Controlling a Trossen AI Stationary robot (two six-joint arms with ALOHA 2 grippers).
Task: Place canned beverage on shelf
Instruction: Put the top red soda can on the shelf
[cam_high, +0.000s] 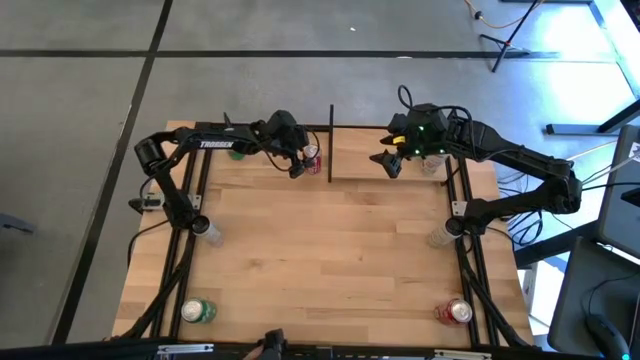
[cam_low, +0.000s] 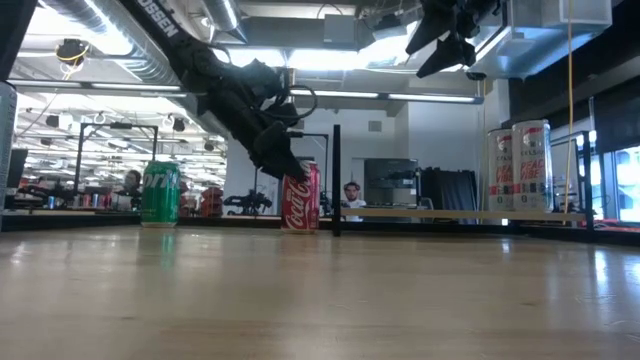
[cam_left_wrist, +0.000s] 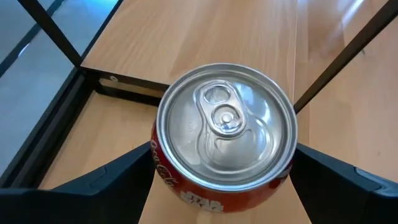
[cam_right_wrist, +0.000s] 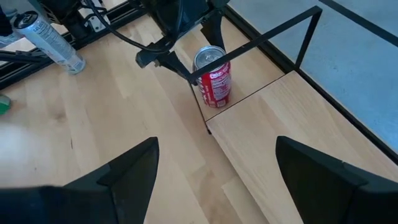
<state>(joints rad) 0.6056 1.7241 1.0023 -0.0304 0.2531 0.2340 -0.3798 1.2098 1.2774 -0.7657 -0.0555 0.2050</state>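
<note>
While the spread left hand (cam_high: 303, 160) flanks the red can (cam_left_wrist: 225, 138), the right hand (cam_high: 388, 160) hovers spread.

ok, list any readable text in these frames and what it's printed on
"Coca-Cola" script, white on the red can at the shelf, between the open fingers of the left gripper.
"TROSSEN", white letters on the left arm.
Green can: pale logo, too blurred to read.
Two tall silver cans: red lettering, too small to read.
Right gripper, raised: no text.
</note>
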